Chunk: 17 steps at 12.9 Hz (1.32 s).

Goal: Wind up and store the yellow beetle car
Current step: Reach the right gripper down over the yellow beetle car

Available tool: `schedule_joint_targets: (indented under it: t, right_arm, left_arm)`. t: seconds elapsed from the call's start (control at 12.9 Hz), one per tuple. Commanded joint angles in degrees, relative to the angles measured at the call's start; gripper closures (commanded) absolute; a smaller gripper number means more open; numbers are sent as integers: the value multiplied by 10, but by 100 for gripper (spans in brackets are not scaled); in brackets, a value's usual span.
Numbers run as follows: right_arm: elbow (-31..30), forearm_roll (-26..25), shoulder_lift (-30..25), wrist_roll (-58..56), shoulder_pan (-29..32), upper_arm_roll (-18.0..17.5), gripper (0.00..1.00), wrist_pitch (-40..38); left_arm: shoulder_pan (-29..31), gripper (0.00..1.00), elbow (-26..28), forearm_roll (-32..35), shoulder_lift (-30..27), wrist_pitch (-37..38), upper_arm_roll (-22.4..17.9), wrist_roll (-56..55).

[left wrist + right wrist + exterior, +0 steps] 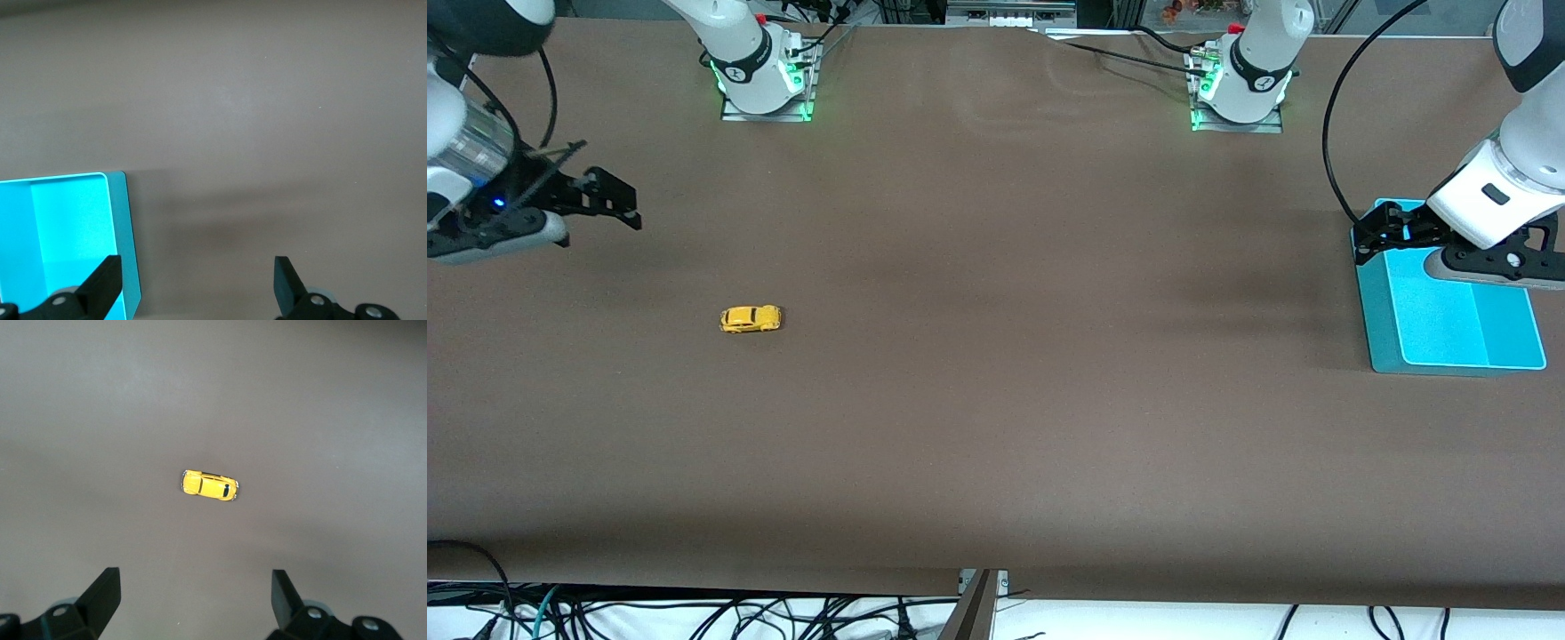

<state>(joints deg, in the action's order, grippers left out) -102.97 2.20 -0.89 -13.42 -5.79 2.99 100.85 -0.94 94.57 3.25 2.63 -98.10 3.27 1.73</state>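
Across the whole front view, the brown table [996,400] is being shown as one wide, flat surface, with broad bare stretches lying between its edges and the few things on it.

Toward the left arm's end, a turquoise bin [1449,351] is sitting close to the table's edge; its walls are upright and its inside is seen as a plain light-blue floor. The left gripper [1369,233] is being held over the bin's corner, its black fingers [107,280] spread wide with nothing between them; in the left wrist view one finger is seen over the bin's rim and the other over bare table.

Toward the right arm's end, the right gripper [624,206] is being held in the air over bare table, its fingers [107,590] likewise parted and empty.

Smallest of all, the yellow beetle car [751,318] is resting on the table, apparently on its wheels, though they are hard to make out. It is lying nearer to the front camera than the right arm's base and well apart from the bin. Its body is seen as bright yellow and rounded, with dark windows [227,490] and pale bumpers at the ends. In the right wrist view it is framed between the parted fingers, with open table on every side.
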Motion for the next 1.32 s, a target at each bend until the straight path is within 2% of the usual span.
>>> schedule_joint_targets:
  t: [0.0, 0.31, 0.46, 0.7, 0.93, 1.24]
  right_arm:
    - [-70, 1, -6, -55, -3, 0, 0, 69]
    - [-171, 0, 18, -161, -3, -9, 0, 207]
    - [-202, 0, 37, -242, -4, -18, 0, 259]
    - [-231, 0, 62, -389, -4, -18, 0, 318]
    - [-238, 0, 114, -539, 1, -18, 0, 383]
    - [-241, 0, 158, -622, 3, -19, 0, 424]
  left_arm:
    - [-5, 0, -11, 2, 3, 6, -2, -4]
    - [-5, 0, -11, 2, 3, 6, -1, -4]
    - [-5, 0, -11, 2, 3, 6, -2, -4]
    - [-5, 0, -11, 2, 3, 6, -2, -4]
    - [-4, 0, -11, 2, 3, 6, -2, -3]
    - [-4, 0, -11, 2, 3, 6, -2, -3]
